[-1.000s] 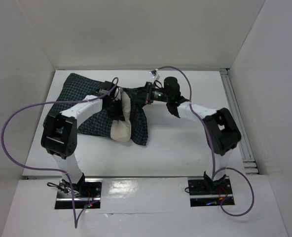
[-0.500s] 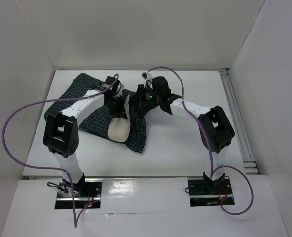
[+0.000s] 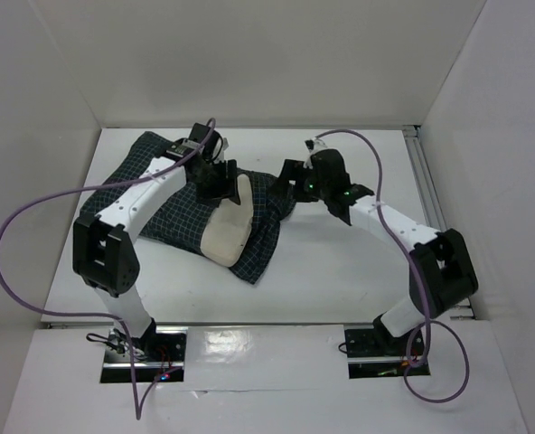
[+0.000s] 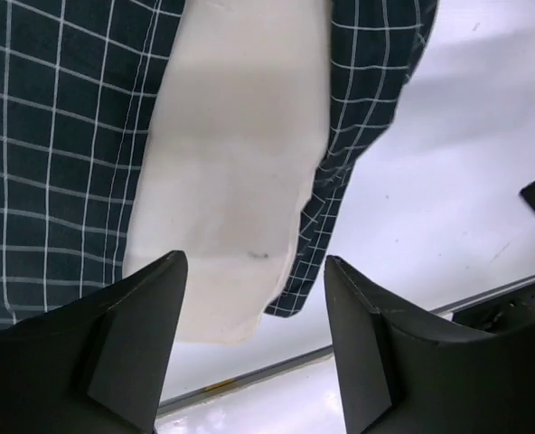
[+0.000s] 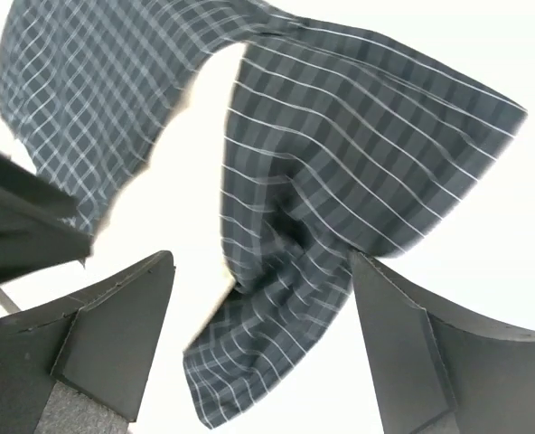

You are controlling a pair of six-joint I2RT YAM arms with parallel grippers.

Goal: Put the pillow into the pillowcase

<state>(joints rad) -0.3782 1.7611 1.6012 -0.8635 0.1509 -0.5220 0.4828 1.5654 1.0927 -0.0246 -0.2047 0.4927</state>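
The dark checked pillowcase (image 3: 150,203) lies spread across the back left of the table. The cream pillow (image 3: 229,231) lies on it, part of it bare and its far end between folds of the case. My left gripper (image 3: 220,181) hovers open over the pillow's far end. In the left wrist view the pillow (image 4: 240,163) and pillowcase (image 4: 51,136) lie below the left gripper (image 4: 254,334), with nothing held. My right gripper (image 3: 290,176) stands open at the case's right corner. In the right wrist view the rumpled pillowcase (image 5: 367,154) lies beneath the open right gripper (image 5: 258,334).
White walls enclose the table (image 3: 340,262) on three sides. A metal rail (image 3: 430,208) runs along its right edge. Purple cables (image 3: 32,208) loop from both arms. The arm bases (image 3: 145,348) sit at the near edge.
Both grippers have opened and let go of the cloth. The right arm has pulled back to the right. The pillow and case have dropped flatter on the table.
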